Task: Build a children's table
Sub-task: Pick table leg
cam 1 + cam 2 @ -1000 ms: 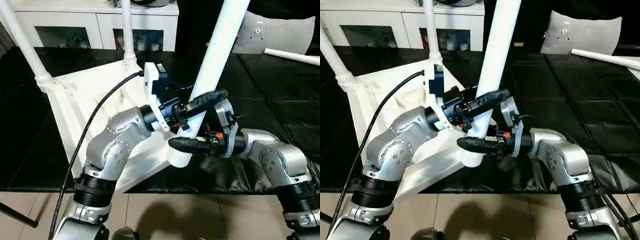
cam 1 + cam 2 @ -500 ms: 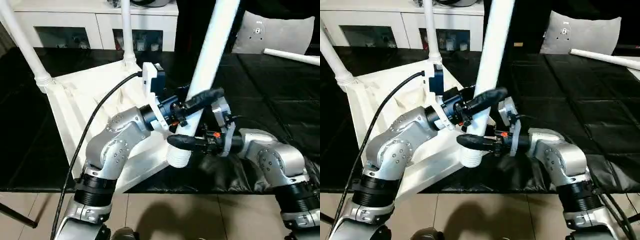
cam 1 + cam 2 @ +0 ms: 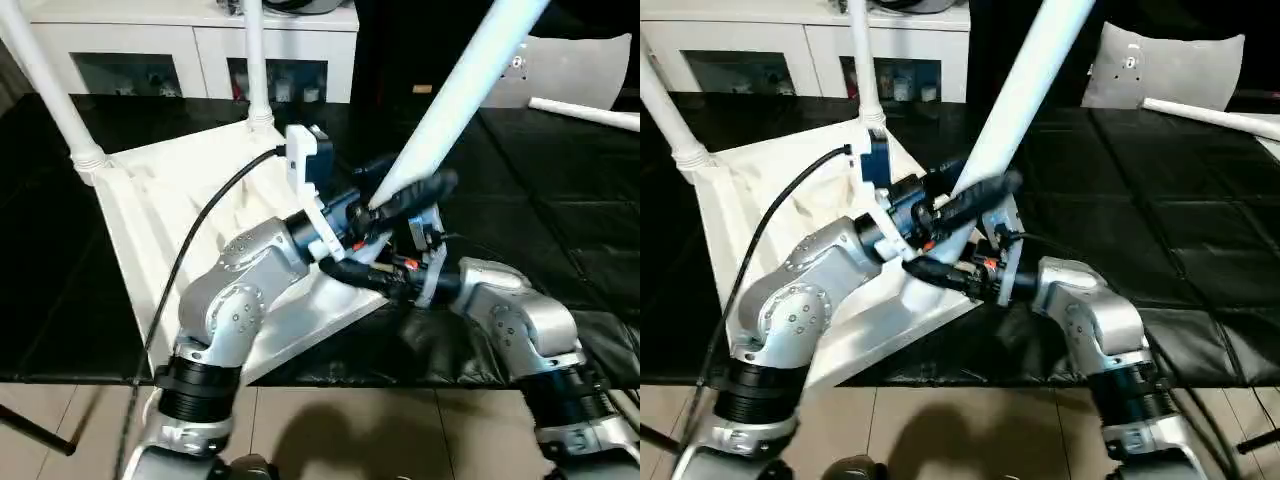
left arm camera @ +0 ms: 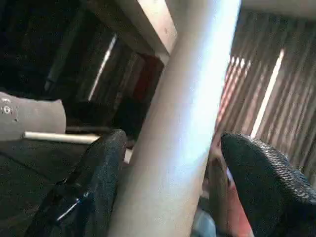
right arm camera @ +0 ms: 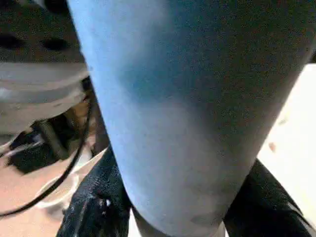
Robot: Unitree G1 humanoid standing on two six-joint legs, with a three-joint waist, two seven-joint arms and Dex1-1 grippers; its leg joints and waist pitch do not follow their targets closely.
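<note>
Slanted leg runs off the top edge, upper end unseen; its lower end shows below the right gripper's finger. Tabletop: near corner covered by the left forearm. 2 mounted legs cut at top edge.

White tabletop lies underside-up on the black surface, ribs showing. Two legs stand in far corner sockets. Third leg leans steeply at near corner; fourth lies flat, well apart.
</note>
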